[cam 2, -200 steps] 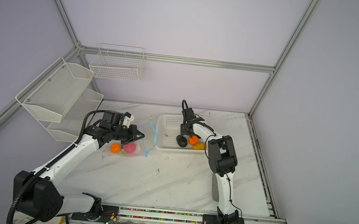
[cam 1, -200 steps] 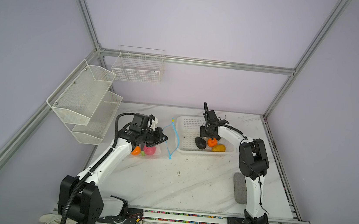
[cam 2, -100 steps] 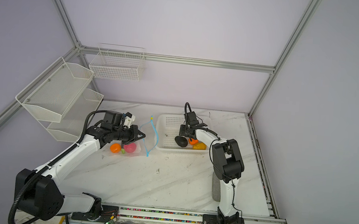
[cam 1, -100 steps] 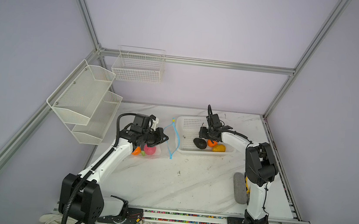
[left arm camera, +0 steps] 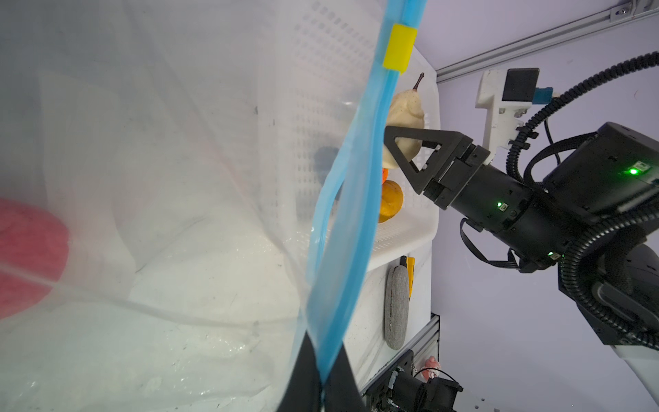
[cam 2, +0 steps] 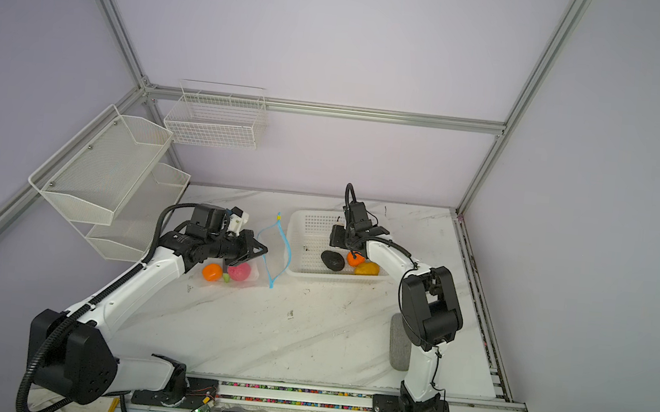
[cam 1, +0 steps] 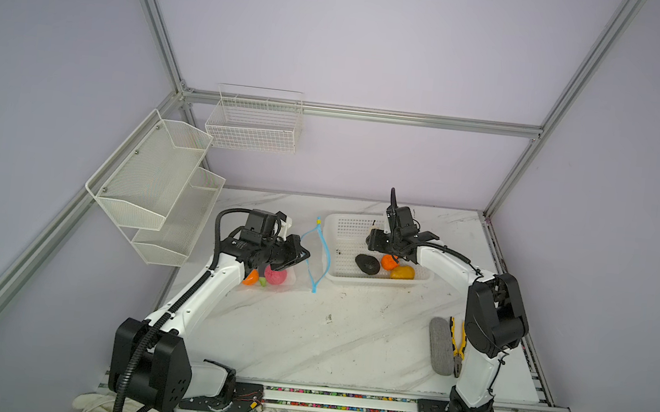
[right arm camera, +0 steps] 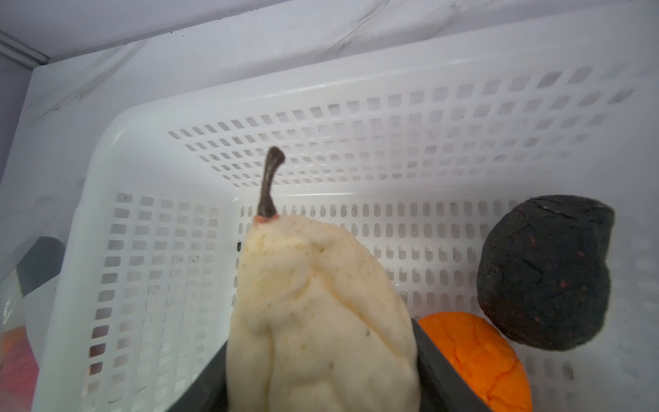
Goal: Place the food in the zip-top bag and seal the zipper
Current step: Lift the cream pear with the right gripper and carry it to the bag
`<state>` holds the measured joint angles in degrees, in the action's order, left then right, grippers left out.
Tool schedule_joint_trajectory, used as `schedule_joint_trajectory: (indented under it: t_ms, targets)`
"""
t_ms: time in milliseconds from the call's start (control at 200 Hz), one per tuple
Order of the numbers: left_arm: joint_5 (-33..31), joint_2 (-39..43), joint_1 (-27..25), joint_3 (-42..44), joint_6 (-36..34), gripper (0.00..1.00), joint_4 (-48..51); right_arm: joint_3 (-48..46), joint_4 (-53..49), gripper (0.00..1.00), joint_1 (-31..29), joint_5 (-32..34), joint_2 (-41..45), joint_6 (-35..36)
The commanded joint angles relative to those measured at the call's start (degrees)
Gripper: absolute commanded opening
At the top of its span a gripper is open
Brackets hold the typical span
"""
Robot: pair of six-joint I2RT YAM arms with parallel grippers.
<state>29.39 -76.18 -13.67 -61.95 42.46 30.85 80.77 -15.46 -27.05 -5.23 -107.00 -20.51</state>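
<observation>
The clear zip-top bag lies left of the white basket, its mouth agape. My left gripper is shut on the upper lip of the light-blue zipper, which has a yellow piece at its far end. An orange fruit, a pink ball and a small green piece sit inside the bag. My right gripper is shut on the cream pear above the basket. A black lump, an orange and a yellow-brown oval lie in the basket.
A grey oblong pad and yellow-handled pliers lie at the front right, beside the right arm's base. White mesh shelves hang on the left wall and a wire basket on the back wall.
The right arm's elbow has swung out to the right while its gripper stays over the basket with the pear. The left arm and the bag have not moved.
</observation>
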Motion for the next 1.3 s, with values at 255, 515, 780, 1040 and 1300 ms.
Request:
schedule_joint_trajectory:
  t_ms: [255, 515, 780, 1040, 1300]
  targets:
    - [0.40, 0.56, -0.30, 1.14, 0.17, 0.00, -2.01, -9.45, 13.41, 0.56, -7.39, -7.99, 11.89, 0.24]
    - [0.32, 0.53, -0.31, 0.37, -0.01, 0.00, -1.93, -10.52, 17.67, 0.56, -12.25, -13.48, 13.92, 1.66]
    - [0.51, 0.62, -0.30, 0.44, 0.08, 0.00, -1.91, -9.99, 19.56, 0.56, -15.61, -15.29, 10.27, 1.47]
    - [0.63, 0.82, -0.30, 0.44, 0.17, 0.00, -1.93, -8.69, 19.47, 0.56, -16.87, -15.94, 7.31, 1.72]
    - [0.94, 0.89, -0.26, 0.10, 0.17, 0.00, -1.90, -7.74, 18.99, 0.56, -17.95, -16.45, 5.99, 2.25]
